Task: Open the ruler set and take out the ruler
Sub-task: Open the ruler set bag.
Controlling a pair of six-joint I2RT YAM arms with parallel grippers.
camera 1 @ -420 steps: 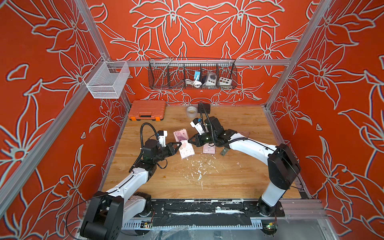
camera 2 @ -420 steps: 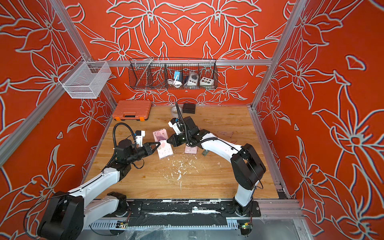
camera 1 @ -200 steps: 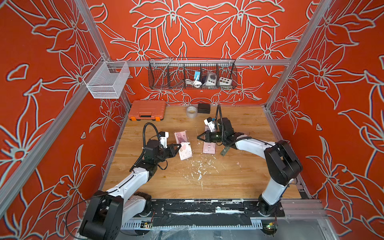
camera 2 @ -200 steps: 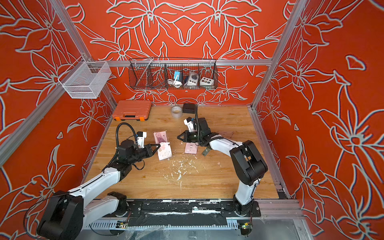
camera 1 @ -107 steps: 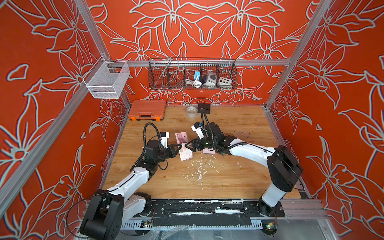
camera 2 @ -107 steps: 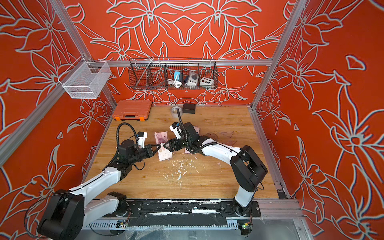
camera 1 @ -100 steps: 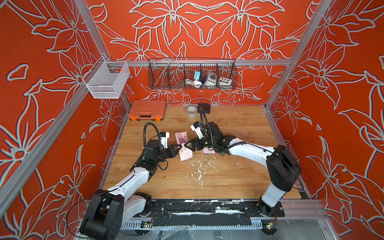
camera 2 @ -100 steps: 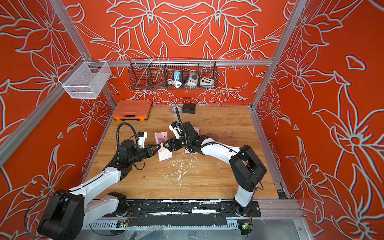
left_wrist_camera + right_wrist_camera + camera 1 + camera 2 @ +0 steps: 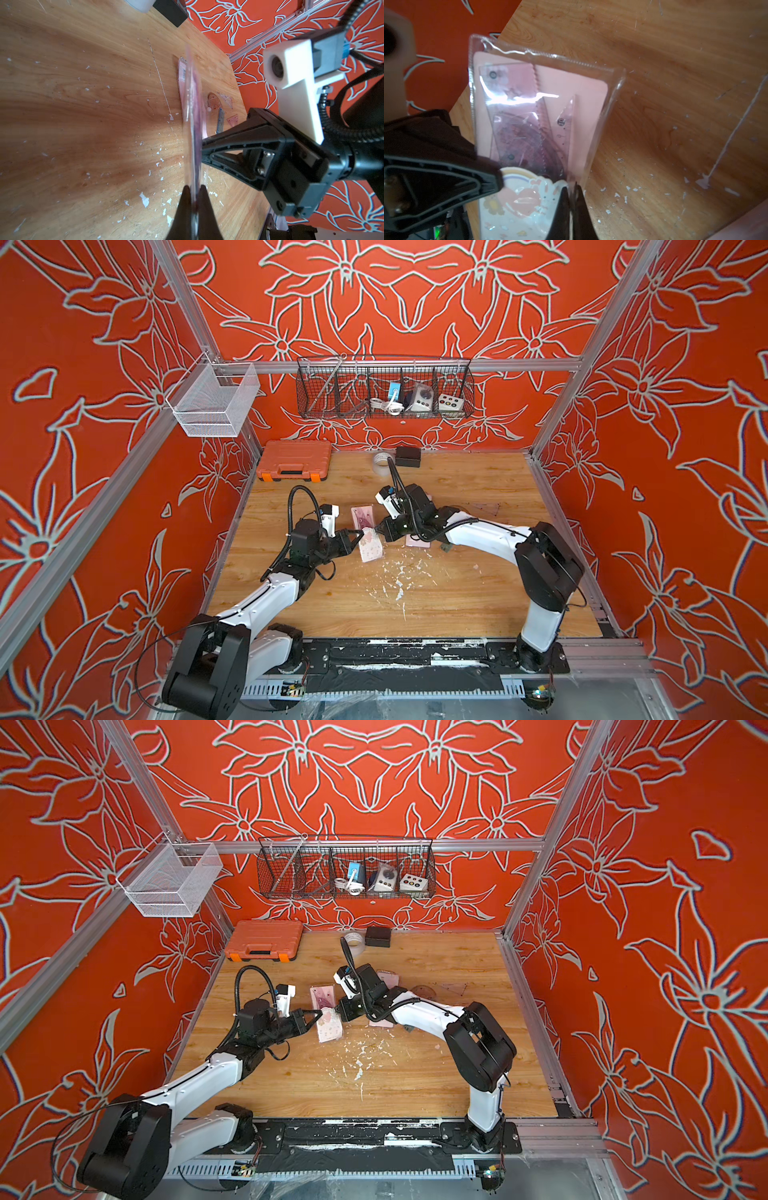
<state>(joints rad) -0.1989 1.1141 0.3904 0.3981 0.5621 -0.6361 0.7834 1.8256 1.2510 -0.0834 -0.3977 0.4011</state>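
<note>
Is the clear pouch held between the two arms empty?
No, the right wrist view shows a pink ruler and a small set square inside the clear pouch, against a pink card.

glossy clear plastic pouch (image 9: 542, 83), scuffed matt wooden tabletop (image 9: 675, 83).

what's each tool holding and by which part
Both pinch the ruler set pouch near its printed end: left tool on one long edge, right tool on the opposite.
</note>
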